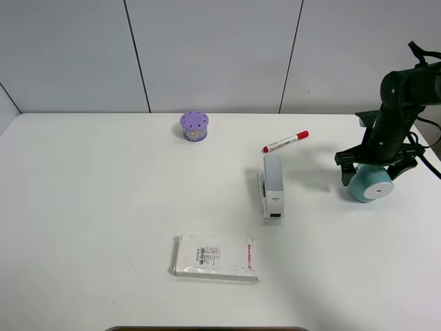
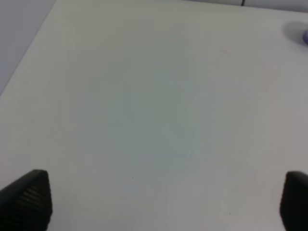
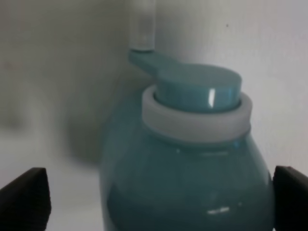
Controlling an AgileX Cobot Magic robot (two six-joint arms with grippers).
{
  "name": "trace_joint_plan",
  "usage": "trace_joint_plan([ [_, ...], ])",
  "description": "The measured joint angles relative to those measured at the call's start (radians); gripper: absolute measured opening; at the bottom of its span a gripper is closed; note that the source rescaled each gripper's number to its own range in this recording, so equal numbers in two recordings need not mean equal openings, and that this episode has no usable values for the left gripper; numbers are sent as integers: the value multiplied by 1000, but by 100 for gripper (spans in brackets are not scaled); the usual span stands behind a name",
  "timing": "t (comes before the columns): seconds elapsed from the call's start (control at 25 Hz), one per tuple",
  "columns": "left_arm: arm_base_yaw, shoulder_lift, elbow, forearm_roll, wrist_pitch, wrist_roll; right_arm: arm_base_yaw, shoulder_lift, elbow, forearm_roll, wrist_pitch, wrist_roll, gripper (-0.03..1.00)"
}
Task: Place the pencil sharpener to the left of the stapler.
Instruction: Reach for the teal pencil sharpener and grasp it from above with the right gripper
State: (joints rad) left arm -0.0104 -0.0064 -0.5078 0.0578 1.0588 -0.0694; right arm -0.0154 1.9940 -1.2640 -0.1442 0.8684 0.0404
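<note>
Pencil sharpener [image 1: 370, 186] sits mid-right of frame, well right of stapler [image 1: 273, 185]. Our right gripper [image 1: 372, 172] straddles it from above w/ fingers [image 3: 24, 197] spread, not pinching; barrel's white end faces frame btm. We judge right arm nearest; left gripper [image 2: 163, 202] also spread.

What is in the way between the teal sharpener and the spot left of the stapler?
The stapler itself lies between the pencil sharpener and the spot on its left, so the sharpener probably has to go over or around it.
</note>
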Motion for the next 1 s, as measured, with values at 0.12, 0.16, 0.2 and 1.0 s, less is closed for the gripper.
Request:
trace_joint_plan([
  [0.12, 0, 0, 0, 0, 0, 0, -21, 0, 0, 0, -1, -1, 100],
  [0.16, 0, 0, 0, 0, 0, 0, -31, 0, 0, 1, -1, -1, 100],
  [0.2, 0, 0, 0, 0, 0, 0, -39, 0, 0, 7, -1, -1, 100],
  [1.0, 0, 0, 0, 0, 0, 0, -78, 0, 0, 124, -45, -63, 100],
])
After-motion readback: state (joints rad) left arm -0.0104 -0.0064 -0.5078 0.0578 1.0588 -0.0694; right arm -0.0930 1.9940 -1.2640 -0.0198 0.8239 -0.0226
